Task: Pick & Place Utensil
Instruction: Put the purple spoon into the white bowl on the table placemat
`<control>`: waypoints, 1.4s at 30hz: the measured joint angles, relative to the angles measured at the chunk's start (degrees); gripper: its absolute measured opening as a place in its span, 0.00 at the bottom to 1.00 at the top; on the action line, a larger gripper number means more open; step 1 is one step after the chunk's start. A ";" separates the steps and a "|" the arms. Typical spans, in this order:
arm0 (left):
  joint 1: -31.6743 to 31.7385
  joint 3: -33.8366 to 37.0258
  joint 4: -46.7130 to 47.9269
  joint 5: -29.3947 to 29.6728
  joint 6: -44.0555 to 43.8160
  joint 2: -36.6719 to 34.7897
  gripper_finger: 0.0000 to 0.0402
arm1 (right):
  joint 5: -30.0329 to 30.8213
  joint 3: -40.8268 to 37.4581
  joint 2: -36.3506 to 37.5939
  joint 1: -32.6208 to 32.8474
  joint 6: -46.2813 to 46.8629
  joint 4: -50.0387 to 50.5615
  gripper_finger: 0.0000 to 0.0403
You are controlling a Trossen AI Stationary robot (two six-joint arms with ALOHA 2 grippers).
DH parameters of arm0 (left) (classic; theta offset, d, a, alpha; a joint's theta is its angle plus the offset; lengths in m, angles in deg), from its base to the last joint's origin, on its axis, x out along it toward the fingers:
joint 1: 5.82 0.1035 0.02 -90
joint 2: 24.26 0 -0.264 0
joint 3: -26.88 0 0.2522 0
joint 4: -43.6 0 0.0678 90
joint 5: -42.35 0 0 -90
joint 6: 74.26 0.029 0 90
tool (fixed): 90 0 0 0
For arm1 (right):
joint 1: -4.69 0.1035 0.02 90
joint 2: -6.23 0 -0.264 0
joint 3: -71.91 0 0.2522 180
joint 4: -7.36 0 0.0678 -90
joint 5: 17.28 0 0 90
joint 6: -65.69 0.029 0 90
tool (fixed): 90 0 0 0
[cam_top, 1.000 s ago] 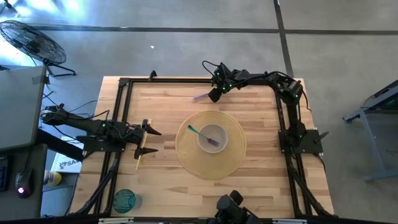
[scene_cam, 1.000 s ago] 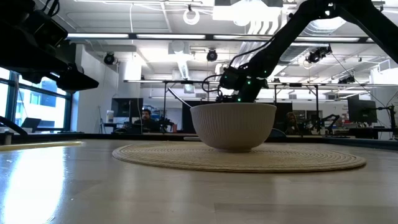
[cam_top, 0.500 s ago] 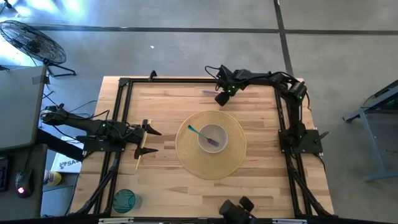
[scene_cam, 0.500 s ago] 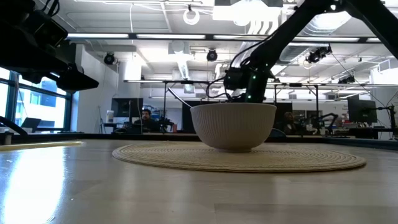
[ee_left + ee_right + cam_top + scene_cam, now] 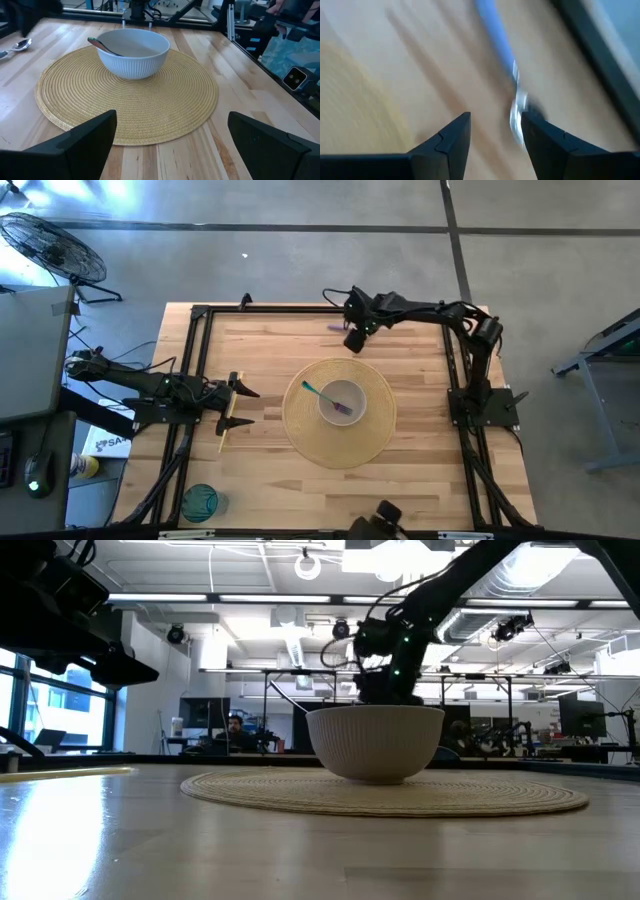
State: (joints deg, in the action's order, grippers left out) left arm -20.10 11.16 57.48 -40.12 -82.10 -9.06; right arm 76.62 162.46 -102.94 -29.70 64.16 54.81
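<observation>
R gripper over table's far edge w/ fingers apart, nothing held, blue-handled spoon on wood just under it, L gripper wide open at left side, white bowl on round mat holds teal utensil

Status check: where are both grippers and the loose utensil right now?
Right gripper open, empty, above purple-handled metal spoon at table's far edge. Left gripper open, waiting left of woven round placemat. White ribbed bowl already holds teal-handled utensil. Nothing blocking.
</observation>
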 joint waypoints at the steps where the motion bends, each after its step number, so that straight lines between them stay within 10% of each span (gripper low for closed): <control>1: 0.00 0.02 0.00 0.00 0.00 0.00 0.94 | 0.25 -0.01 -0.03 0.11 -0.53 -2.59 0.42; 18: 0.00 0.01 0.00 -0.13 0.00 -0.01 0.94 | -9.84 -10.59 -1.95 -6.11 -9.67 -21.63 0.42; 35: 0.00 0.01 0.00 0.02 0.00 0.00 0.94 | -6.97 -6.12 -1.75 -4.50 -7.46 3.13 0.42; 42: 0.00 0.02 0.00 0.02 0.00 -0.02 0.94 | -0.91 -5.35 -1.77 -3.38 -4.55 -2.08 0.42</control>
State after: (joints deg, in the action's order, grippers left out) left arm -20.10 11.18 57.48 -40.10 -82.10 -9.08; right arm 75.71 157.11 -104.71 -33.08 59.62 52.73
